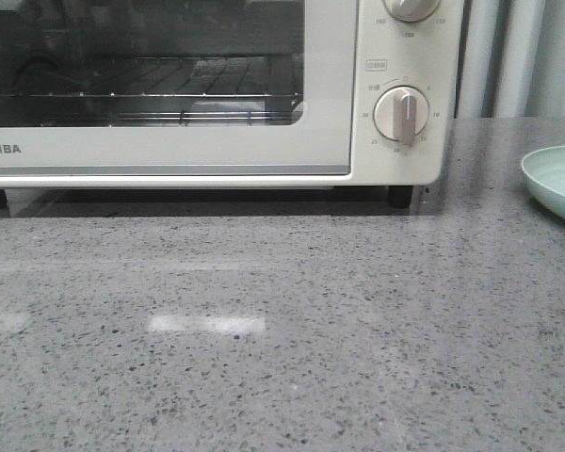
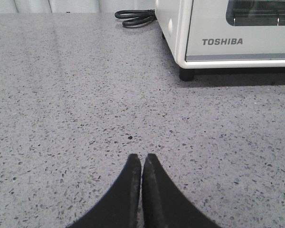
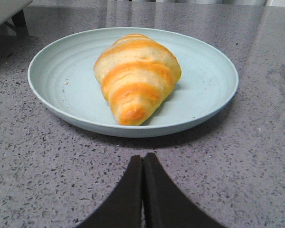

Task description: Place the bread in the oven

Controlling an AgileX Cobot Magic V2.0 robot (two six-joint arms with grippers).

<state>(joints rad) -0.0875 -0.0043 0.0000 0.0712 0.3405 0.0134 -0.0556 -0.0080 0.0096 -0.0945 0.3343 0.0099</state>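
Bread [image 3: 135, 78] on plate [image 3: 52, 90], just beyond closed right hand [image 3: 143, 164].

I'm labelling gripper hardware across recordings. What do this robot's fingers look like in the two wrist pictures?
Only the fingertips show. The left gripper has two matte black fingers that curve inward and taper to narrow tips, with smooth faces. The right gripper looks the same: dark, curved, tapering fingers. No cables, markings or labels are visible on either, and the arms themselves are out of view.
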